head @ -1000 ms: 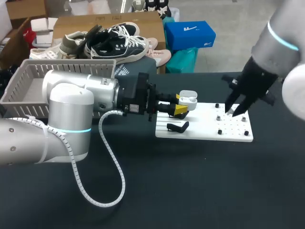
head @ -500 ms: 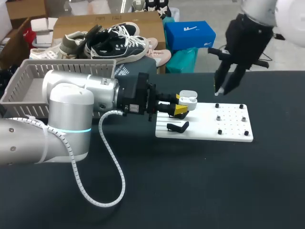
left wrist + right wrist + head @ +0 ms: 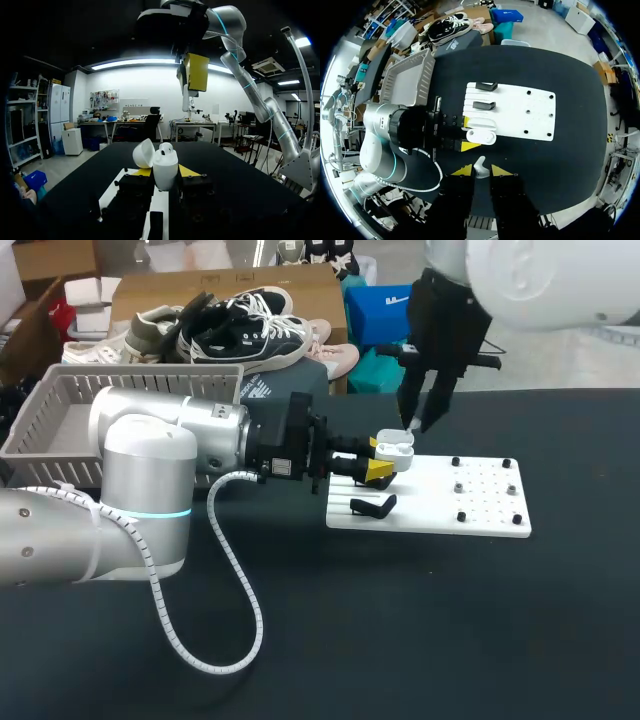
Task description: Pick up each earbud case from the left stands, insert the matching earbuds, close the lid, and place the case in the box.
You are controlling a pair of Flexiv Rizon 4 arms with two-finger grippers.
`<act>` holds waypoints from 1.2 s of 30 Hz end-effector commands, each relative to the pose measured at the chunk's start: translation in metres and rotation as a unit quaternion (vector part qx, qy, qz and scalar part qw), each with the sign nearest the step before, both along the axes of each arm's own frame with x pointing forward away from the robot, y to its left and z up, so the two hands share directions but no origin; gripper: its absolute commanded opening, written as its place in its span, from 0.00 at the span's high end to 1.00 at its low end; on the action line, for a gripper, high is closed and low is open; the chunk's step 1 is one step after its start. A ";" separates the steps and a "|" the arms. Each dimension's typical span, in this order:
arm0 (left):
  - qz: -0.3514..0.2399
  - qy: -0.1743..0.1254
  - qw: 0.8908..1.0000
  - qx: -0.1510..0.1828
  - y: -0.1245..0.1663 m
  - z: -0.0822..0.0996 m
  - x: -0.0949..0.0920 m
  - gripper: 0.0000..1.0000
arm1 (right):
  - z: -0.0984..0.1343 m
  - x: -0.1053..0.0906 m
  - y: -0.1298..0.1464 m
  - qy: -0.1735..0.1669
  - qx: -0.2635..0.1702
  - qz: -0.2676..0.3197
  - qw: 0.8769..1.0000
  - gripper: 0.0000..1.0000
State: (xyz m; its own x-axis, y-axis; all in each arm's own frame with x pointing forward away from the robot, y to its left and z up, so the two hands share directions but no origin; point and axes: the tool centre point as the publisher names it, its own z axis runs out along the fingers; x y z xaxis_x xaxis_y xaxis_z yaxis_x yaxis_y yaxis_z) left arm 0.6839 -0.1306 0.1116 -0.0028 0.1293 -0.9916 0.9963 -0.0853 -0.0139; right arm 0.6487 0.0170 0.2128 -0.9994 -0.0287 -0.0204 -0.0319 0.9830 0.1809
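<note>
Our left gripper: closed on 1 earbud case, lid open, base hidden between jaws. Our right gripper: pinching 1 earbud. Stands: 2.

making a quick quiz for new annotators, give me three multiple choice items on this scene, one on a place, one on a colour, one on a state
1. Where is the earbud case?
A) in the grey basket
B) between the fingers of the left gripper
C) lying flat on the dark table

2. What colour is the case?
A) black
B) blue
C) white

3. How is the case's lid?
A) open
B) shut
C) taken off and lying on the board

Answers:
1 B: the left wrist view shows both yellow-tipped fingers pressed against the case's sides.
2 C: the case is white in the head view and in both wrist views.
3 A: the lid stands tipped back from the body, seen most clearly in the left wrist view.
</note>
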 end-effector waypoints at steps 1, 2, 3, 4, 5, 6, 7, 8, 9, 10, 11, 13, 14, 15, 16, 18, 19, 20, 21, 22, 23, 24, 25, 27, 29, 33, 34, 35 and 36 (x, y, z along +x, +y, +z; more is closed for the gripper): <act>-0.001 0.000 1.000 0.000 0.000 0.000 0.001 1.00 | -0.004 0.011 0.011 0.011 -0.007 0.001 1.000 1.00; -0.001 0.000 1.000 0.000 0.000 0.000 0.001 1.00 | -0.004 0.012 0.012 0.012 -0.008 0.002 1.000 1.00; -0.001 0.000 1.000 0.000 0.000 0.000 0.001 1.00 | -0.004 0.013 0.014 0.013 -0.007 0.003 1.000 1.00; -0.001 0.000 1.000 0.000 0.000 0.000 0.001 1.00 | -0.005 0.014 0.016 0.015 -0.006 0.004 1.000 1.00; -0.001 0.000 1.000 0.000 0.000 0.000 0.001 1.00 | -0.005 0.015 0.018 0.016 -0.005 0.006 1.000 1.00; -0.001 0.000 1.000 0.000 0.000 0.000 0.001 1.00 | -0.006 0.016 0.019 0.017 -0.005 0.007 1.000 1.00; -0.001 0.000 1.000 0.000 0.000 0.000 0.001 1.00 | -0.006 0.016 0.020 0.019 -0.004 0.009 1.000 1.00; -0.001 0.000 1.000 0.000 0.000 0.000 0.001 1.00 | -0.007 0.017 0.021 0.020 -0.003 0.009 1.000 1.00; -0.001 0.000 1.000 0.000 0.000 0.000 0.001 1.00 | -0.008 0.018 0.022 0.021 -0.003 0.010 1.000 1.00; -0.001 0.000 1.000 0.000 0.000 0.000 0.001 1.00 | -0.009 0.019 0.023 0.022 -0.002 0.011 1.000 1.00; -0.001 0.000 1.000 0.000 0.000 0.000 0.001 1.00 | -0.009 0.019 0.024 0.023 -0.002 0.012 1.000 1.00; -0.001 0.000 1.000 0.000 0.000 0.000 0.001 1.00 | -0.011 0.021 0.024 0.025 -0.001 0.011 1.000 1.00; -0.001 0.000 1.000 0.000 0.000 0.000 0.001 1.00 | -0.012 0.022 0.024 0.026 0.000 0.011 1.000 1.00; -0.001 0.000 1.000 0.000 0.000 0.000 0.001 1.00 | -0.013 0.022 0.024 0.027 0.001 0.011 1.000 1.00; -0.001 0.000 1.000 0.000 0.000 0.000 0.001 1.00 | -0.015 0.022 0.025 0.027 0.001 0.012 1.000 1.00; -0.001 0.000 1.000 0.000 0.000 0.000 0.001 1.00 | -0.017 0.022 0.024 0.028 0.003 0.013 1.000 1.00; -0.001 0.000 1.000 0.000 0.000 0.000 0.001 1.00 | -0.019 0.023 0.024 0.027 0.004 0.015 1.000 1.00; -0.001 0.000 1.000 0.000 0.000 0.000 0.001 1.00 | -0.020 0.023 0.023 0.027 0.007 0.017 0.999 1.00; -0.001 0.000 1.000 0.000 0.000 0.000 0.001 1.00 | -0.022 0.024 0.023 0.026 0.007 0.018 0.999 1.00; -0.001 0.000 1.000 0.000 0.000 0.000 0.001 1.00 | -0.022 0.024 0.022 0.026 0.007 0.018 0.999 1.00; -0.001 0.000 1.000 0.000 0.000 0.000 0.001 1.00 | -0.023 0.025 0.022 0.025 0.009 0.020 0.999 1.00; -0.001 0.000 1.000 0.000 0.000 0.000 0.001 1.00 | -0.023 0.025 0.022 0.023 0.010 0.023 0.999 1.00; -0.001 0.000 1.000 0.000 0.000 0.000 0.001 1.00 | -0.023 0.025 0.022 0.022 0.011 0.026 0.999 1.00; -0.001 0.000 1.000 0.000 0.000 0.000 0.001 1.00 | -0.023 0.025 0.021 0.019 0.014 0.034 0.999 1.00; -0.001 0.000 1.000 0.000 0.000 0.000 0.001 1.00 | -0.023 0.025 0.021 0.016 0.015 0.043 0.999 1.00; -0.001 0.000 1.000 0.000 0.000 0.000 0.001 1.00 | -0.024 0.025 0.021 0.018 0.014 0.051 0.998 1.00; -0.001 0.000 1.000 0.000 0.000 0.000 0.001 1.00 | -0.025 0.025 0.020 0.018 0.013 0.052 0.998 1.00; -0.001 0.000 1.000 0.000 0.000 0.000 0.001 1.00 | -0.025 0.025 0.020 0.019 0.012 0.053 0.998 1.00; -0.001 0.000 1.000 0.000 0.000 0.000 0.001 1.00 | -0.025 0.024 0.021 0.019 0.012 0.056 0.998 1.00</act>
State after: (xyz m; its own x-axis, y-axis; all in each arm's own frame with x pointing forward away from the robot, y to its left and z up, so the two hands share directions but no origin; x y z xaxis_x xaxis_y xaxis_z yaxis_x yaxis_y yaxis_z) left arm 0.6839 -0.1306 0.1116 -0.0027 0.1293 -0.9916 0.9963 -0.0853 -0.0139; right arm 0.6739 0.0380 0.1875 -0.9904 -0.1374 0.0170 -0.1310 0.9695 0.2069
